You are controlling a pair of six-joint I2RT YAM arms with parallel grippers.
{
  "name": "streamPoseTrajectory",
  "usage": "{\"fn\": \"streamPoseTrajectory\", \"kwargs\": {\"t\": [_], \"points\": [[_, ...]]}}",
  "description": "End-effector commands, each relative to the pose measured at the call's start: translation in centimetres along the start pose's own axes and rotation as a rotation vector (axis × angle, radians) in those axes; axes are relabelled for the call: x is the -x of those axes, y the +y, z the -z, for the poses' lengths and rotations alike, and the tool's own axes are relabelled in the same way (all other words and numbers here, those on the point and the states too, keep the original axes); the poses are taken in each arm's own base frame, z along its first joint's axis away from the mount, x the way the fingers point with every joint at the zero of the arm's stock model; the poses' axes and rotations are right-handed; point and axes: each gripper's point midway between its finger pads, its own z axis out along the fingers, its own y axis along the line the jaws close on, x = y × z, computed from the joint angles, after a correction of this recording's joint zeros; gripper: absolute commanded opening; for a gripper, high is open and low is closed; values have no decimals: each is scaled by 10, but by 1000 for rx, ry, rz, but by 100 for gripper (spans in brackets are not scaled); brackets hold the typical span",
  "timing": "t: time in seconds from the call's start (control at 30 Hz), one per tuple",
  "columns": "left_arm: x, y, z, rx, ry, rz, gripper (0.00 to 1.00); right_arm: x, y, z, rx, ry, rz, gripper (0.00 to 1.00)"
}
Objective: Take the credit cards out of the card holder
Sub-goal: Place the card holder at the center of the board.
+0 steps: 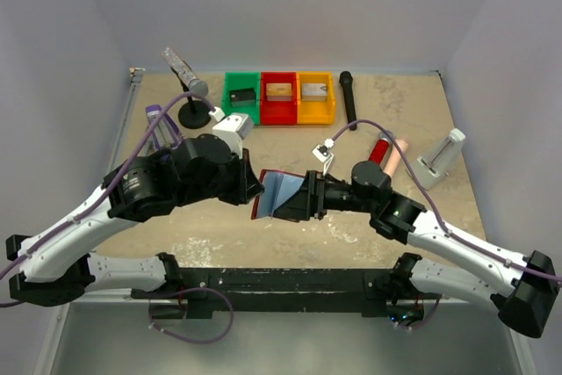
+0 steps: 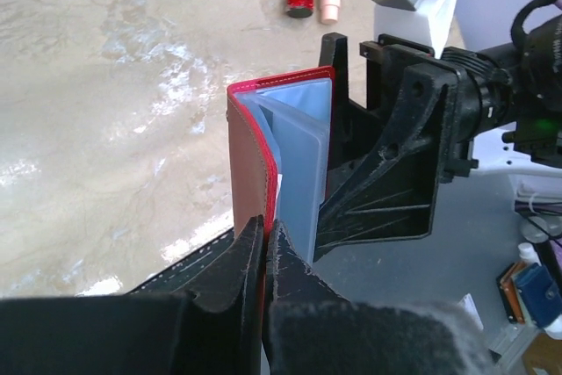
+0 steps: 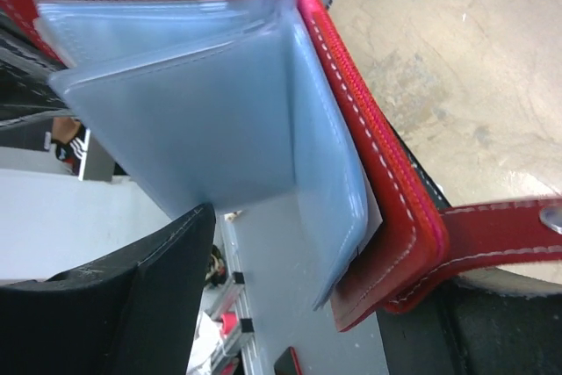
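Above table (image 1: pixel 421 120) centre: card holder (image 1: pixel 277 192) open, blue pockets (image 3: pixel 219 120) fanned; left gripper (image 2: pixel 266 233) clamped on cover; right gripper (image 1: pixel 300 197) spread apart

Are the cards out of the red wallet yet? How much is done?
Done: the wallet is up off the table and open, its blue pockets showing. In hand: the left tool pinches one red cover, and the right tool sits open around the other side. Left: all the cards. None lies out on the table yet, and none shows in the pockets.
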Motion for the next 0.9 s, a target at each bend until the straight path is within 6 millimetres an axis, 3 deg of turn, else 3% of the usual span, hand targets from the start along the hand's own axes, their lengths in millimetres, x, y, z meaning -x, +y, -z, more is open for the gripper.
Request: {"fn": "streamPoseTrajectory", "kwargs": {"t": [0.0,0.57,0.87], "points": [[6,11,9,85,4,-41,0,21,13,-2,91,-104,3,73],[-2,11,10,22,-24,-15,0,29,20,15,125,-195,54,83],[-5,2,11,-53,-37,11,0,25,21,14,115,-157,59,75]]}}
